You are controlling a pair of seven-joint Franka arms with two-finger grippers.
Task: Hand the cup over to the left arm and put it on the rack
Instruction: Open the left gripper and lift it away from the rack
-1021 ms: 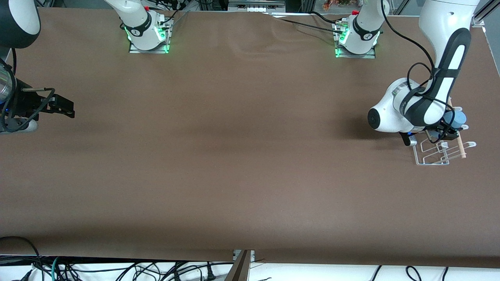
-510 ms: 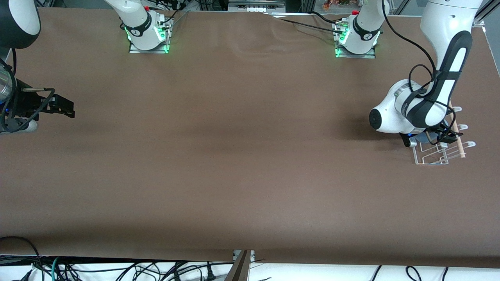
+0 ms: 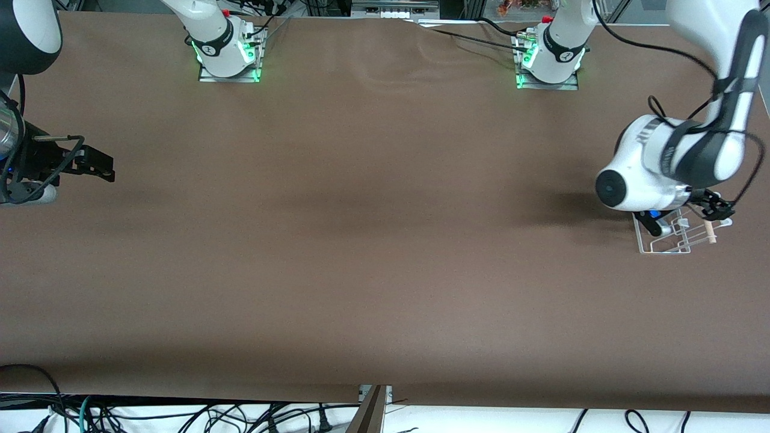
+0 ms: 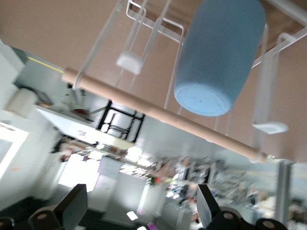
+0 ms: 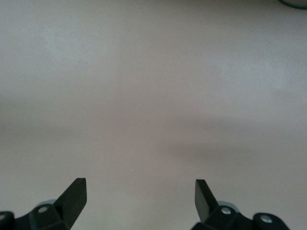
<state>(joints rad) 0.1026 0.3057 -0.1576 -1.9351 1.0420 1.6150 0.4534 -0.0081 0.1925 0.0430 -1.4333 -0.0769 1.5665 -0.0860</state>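
The light-blue cup [image 4: 218, 52] rests tilted on the white wire rack [image 4: 144, 28], its base turned toward my left gripper [image 4: 141, 201]. The rack's wooden dowel [image 4: 158, 112] runs between the cup and the gripper. That gripper is open and empty, a short way back from the cup. In the front view the left arm's wrist [image 3: 656, 174] hangs over the rack [image 3: 662, 246] and hides the cup. My right gripper [image 3: 105, 167] waits open and empty at the right arm's end of the table, over bare brown cloth [image 5: 153, 96].
The rack stands near the table edge at the left arm's end. The two arm bases [image 3: 228, 51] [image 3: 550, 57] stand along the edge farthest from the front camera. Brown cloth [image 3: 361, 240] covers the table between them.
The left gripper brought the cup onto the rack, opened and let it go. Its wrist then shifted toward the table's end. The right arm has not moved.
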